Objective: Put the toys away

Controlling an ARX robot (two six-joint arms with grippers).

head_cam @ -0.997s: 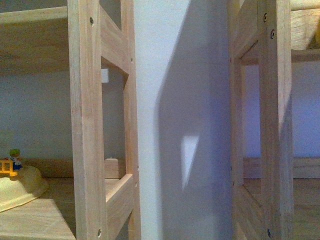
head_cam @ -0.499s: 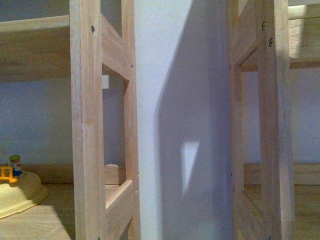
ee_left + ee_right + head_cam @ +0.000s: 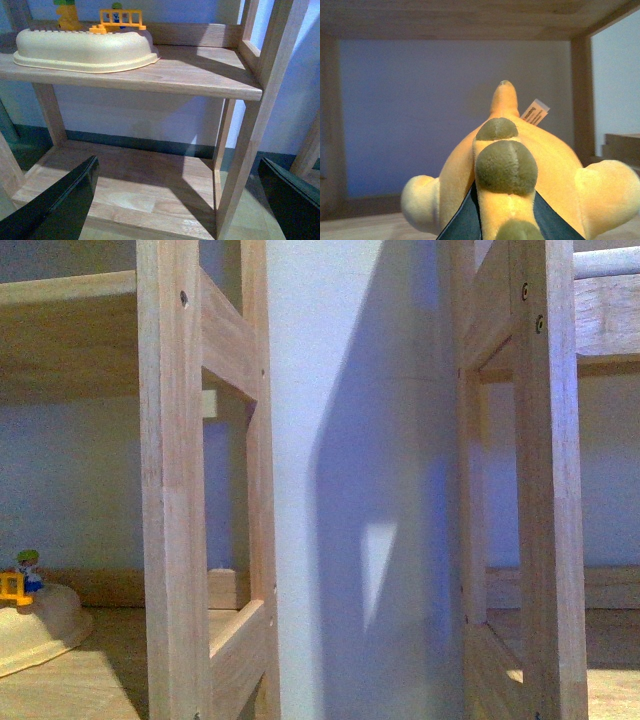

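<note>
The right gripper (image 3: 502, 220) is clamped on the soft orange-yellow plush toy with olive back patches (image 3: 505, 165), held inside a pale wooden shelf bay, with open room up to the board above. The left gripper (image 3: 175, 200) hangs with its fingers wide apart before the lower shelf board (image 3: 130, 195). The cream plastic toy base (image 3: 35, 625) sits slightly lower in the front view than a second ago

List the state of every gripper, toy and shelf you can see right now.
Left gripper: open, empty, facing the shelves.
Right gripper: shut on plush toy.
Plush toy: held inside a shelf bay.
Cream play base: resting on upper shelf.
Lower shelf: bare.
</note>
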